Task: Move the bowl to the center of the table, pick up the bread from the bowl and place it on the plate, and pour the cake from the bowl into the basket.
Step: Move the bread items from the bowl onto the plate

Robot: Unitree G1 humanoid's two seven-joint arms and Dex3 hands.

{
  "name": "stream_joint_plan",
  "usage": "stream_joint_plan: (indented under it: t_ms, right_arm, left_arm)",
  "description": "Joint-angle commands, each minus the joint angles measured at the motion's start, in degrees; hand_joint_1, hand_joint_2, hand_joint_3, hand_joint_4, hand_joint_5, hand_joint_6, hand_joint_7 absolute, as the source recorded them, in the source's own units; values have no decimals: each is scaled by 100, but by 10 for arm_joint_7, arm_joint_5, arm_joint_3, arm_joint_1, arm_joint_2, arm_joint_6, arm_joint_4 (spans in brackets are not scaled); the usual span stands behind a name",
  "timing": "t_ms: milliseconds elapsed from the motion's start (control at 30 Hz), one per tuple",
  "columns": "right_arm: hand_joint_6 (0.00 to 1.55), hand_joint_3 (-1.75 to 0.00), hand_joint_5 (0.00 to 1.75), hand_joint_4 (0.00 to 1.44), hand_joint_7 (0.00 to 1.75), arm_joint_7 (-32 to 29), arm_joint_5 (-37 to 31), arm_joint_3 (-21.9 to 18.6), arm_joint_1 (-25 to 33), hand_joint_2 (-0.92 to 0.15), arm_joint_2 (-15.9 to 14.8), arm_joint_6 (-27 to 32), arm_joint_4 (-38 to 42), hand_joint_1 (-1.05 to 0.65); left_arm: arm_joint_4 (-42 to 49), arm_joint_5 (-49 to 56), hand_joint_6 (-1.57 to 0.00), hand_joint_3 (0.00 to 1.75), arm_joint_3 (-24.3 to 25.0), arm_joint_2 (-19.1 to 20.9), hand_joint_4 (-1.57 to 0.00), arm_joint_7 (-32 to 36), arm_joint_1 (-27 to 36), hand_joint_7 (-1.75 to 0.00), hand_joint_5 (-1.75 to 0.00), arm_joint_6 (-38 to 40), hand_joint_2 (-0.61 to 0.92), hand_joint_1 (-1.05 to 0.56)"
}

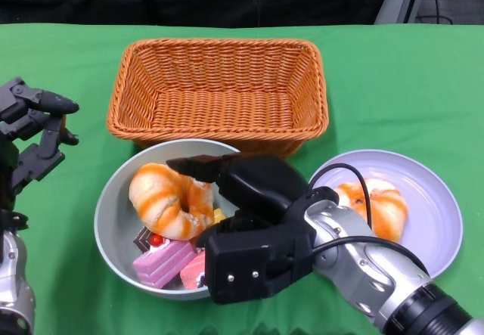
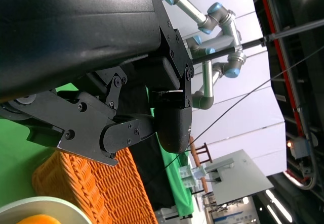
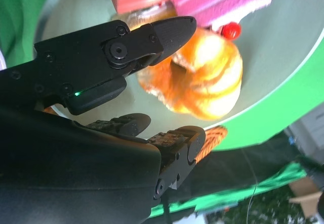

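A grey bowl sits in front of the basket and holds a striped orange bread and pink cake pieces. My right hand is over the bowl's right rim, fingers apart, one finger reaching toward the bread. In the right wrist view that fingertip hovers just above the bread, the other fingers are over the bowl near its far rim, and nothing is held. A second striped bread lies on the white plate at the right. My left hand is raised at the left edge, fingers closed, holding nothing.
An orange wicker basket stands behind the bowl, almost touching its far rim. The green cloth covers the table; bare cloth lies left of the bowl and behind the plate. The left wrist view shows the basket and the bowl's rim.
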Motion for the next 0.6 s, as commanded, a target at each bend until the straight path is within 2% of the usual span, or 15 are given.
stream_joint_plan:
  t_ms: [33,300,600]
  right_arm:
    - [25,-3,0,30,0,-22,-2,4,-16,-92,6,-7,19,-89]
    - [23,-6,0,24,0,-37,-12,18,-35,-92,16,-2,62,-92]
    - [26,-4,2,27,1,-61,-16,32,-66,-92,40,-9,150,-97]
  left_arm:
    - [-5,-1,-90,64,3,15,-88,2,5,-105,-148,6,80,-12]
    - [-8,-10,-91,63,6,14,-90,-6,6,-105,-147,5,80,-10]
    - [-22,-1,-91,63,2,12,-90,-2,12,-105,-147,12,80,-10]
